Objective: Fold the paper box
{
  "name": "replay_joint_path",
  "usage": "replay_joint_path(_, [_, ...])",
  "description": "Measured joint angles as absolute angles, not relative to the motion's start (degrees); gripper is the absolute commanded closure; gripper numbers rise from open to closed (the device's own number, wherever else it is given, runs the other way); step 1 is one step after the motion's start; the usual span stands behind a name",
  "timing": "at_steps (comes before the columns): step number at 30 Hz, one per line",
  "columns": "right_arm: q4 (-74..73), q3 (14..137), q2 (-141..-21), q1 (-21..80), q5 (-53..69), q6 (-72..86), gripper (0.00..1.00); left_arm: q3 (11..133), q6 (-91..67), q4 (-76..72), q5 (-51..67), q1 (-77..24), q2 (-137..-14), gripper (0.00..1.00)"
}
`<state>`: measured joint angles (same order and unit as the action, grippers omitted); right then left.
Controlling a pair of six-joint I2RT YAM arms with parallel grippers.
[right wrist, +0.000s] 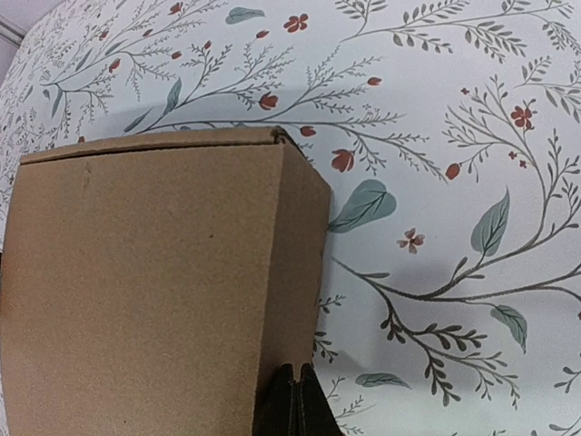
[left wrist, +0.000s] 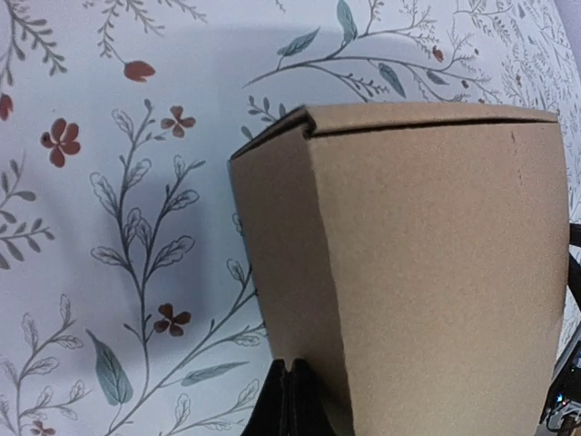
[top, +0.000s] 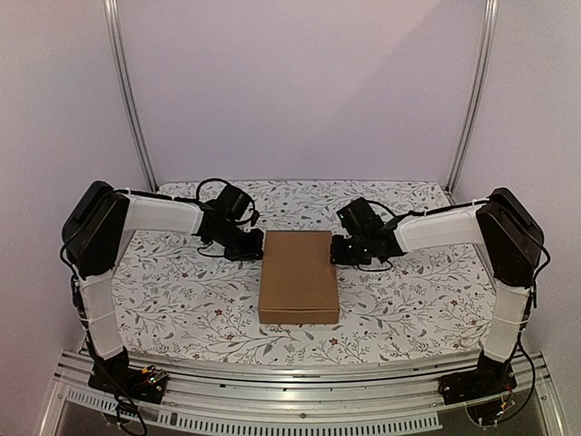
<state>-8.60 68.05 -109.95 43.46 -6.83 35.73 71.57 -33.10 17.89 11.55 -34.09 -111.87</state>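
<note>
The paper box (top: 298, 275) is a plain brown cardboard box, folded shut, lying flat in the middle of the table. My left gripper (top: 253, 252) is shut and empty, its tips against the box's left side wall near the far corner. In the left wrist view the box (left wrist: 427, 272) fills the right half and the closed fingertips (left wrist: 292, 368) touch its side. My right gripper (top: 338, 252) is shut and empty against the box's right side wall. In the right wrist view the box (right wrist: 154, 282) fills the left half, with the closed fingertips (right wrist: 293, 372) at its side.
The table (top: 182, 300) has a white cloth with a leaf and flower print. Upright metal posts (top: 127, 91) stand at the back corners before a plain wall. A metal rail (top: 300, 400) runs along the near edge by the arm bases.
</note>
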Motion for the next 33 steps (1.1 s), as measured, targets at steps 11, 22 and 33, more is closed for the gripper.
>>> replay_joint_path(11, [-8.6,71.6,-112.7,40.0,-7.2,33.5,1.0,77.5,-33.0,18.0,11.1,-33.3,-116.4,0.95])
replay_joint_path(22, [-10.8,71.4,-110.6,39.2,-10.0,28.8,0.58,78.2,-30.5,20.9,8.6,-32.1,-114.6,0.52])
replay_joint_path(33, [-14.1,67.5,-92.2,38.8,-19.6,20.4,0.01,78.3,-26.9,25.2,4.6,-32.0,-101.1,0.13])
